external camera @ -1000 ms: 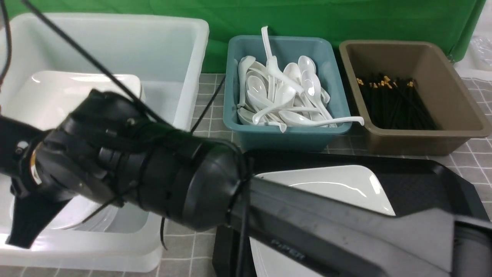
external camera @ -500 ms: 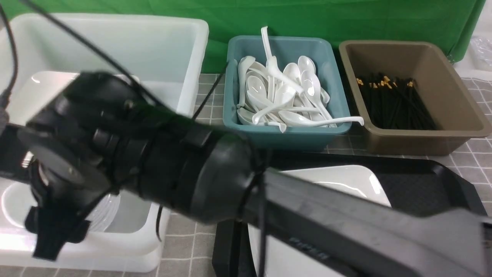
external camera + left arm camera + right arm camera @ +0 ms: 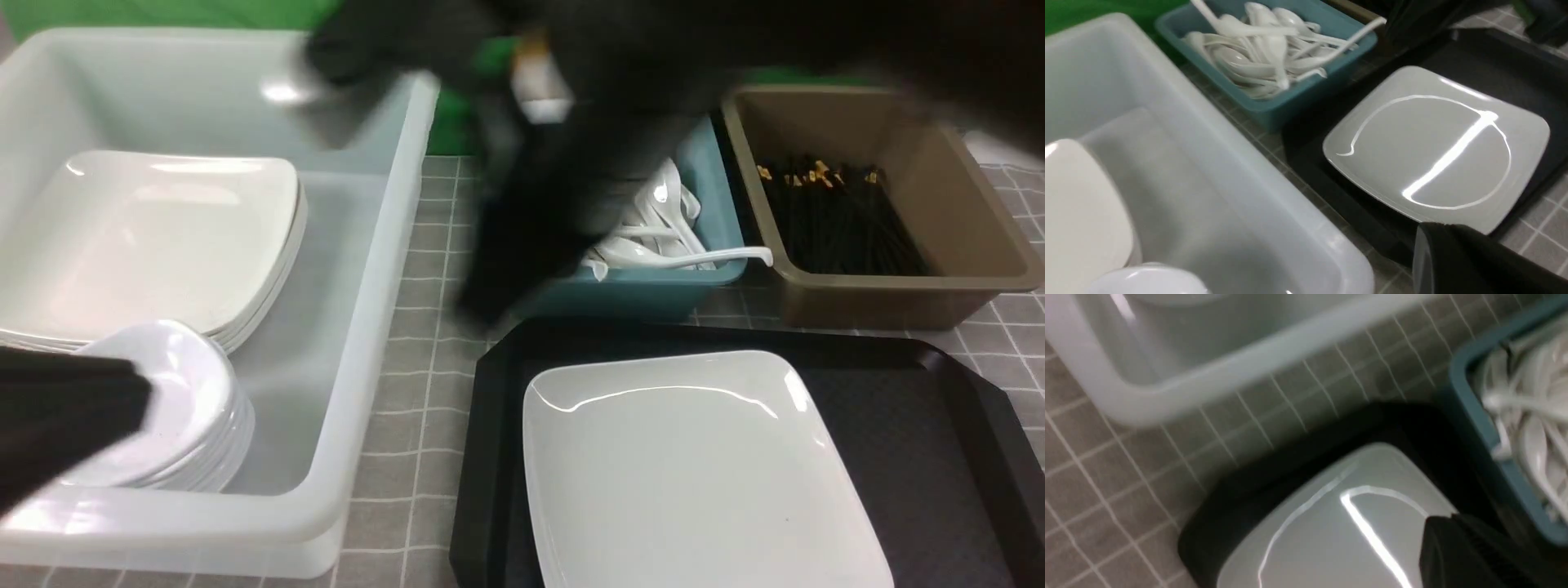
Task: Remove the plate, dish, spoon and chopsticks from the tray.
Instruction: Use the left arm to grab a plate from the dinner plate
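You are dealing with the plate (image 3: 694, 465) on the tray (image 3: 898, 425); left pincer (image 3: 1439, 245) and right pincer (image 3: 1443, 543), closed empty, need opening.

Right arm (image 3: 571, 188) across tub (image 3: 645, 290); plate (image 3: 694, 465) unobstructed

plate (image 3: 1437, 147) on tray (image 3: 1506, 65) | spoons (image 3: 1257, 61) in teal tub (image 3: 1290, 104) | white bin (image 3: 1180, 196) beside

**Layout of tray, tubs and bin**

The plate (image 3: 694, 474) lies on the left part of the tray (image 3: 898, 441). Behind the tray stand the spoon tub (image 3: 653, 290), holding spoons (image 3: 669, 245), and, to its right, the chopstick tub (image 3: 898, 306), holding chopsticks (image 3: 841, 220). The large bin (image 3: 318, 343), left of the tray, holds stacked plates (image 3: 155, 245), with stacked bowls (image 3: 188, 408) before them.
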